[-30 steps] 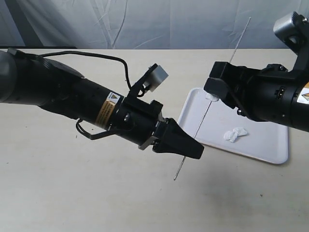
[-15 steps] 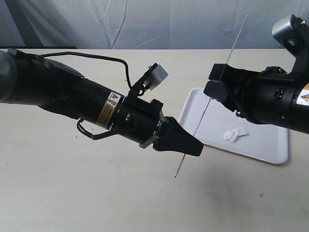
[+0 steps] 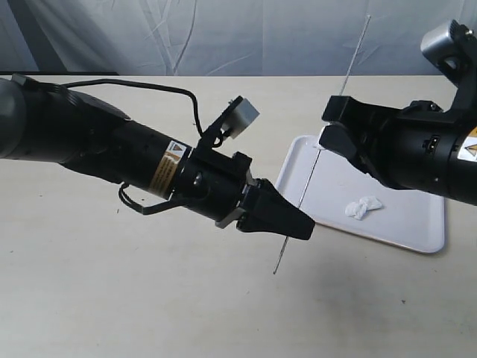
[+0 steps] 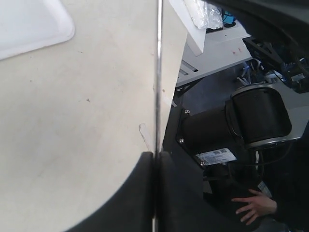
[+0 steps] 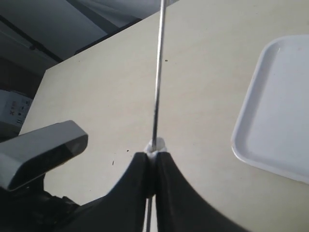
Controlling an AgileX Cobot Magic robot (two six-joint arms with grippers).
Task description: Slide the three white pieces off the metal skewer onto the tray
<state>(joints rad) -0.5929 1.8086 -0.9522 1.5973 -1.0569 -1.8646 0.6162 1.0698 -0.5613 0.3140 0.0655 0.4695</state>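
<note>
The thin metal skewer [image 3: 309,179] stands tilted over the near edge of the white tray [image 3: 406,224]. My left gripper [image 3: 297,226] is shut on its lower part; the rod [image 4: 158,72] rises from between the closed jaws. Higher up, my right gripper [image 3: 328,140] is shut around the skewer [image 5: 158,72] with one white piece [image 5: 155,144] pinched at its fingertips [image 5: 145,162]. Two more white pieces [image 3: 363,207] lie together on the tray.
The beige table [image 3: 149,298] extends to the left and front. A grey curtain [image 3: 223,37] hangs behind. The left arm's grey camera housing [image 5: 43,152] shows close beside the right gripper. The tray's corner [image 4: 29,24] shows in the left wrist view.
The skewer's top end has swung a little left and up, so the rod stands steeper. The left gripper keeps its hold, the right one has closed on the skewer, and both have barely moved. The two pieces on the tray lie unchanged.
</note>
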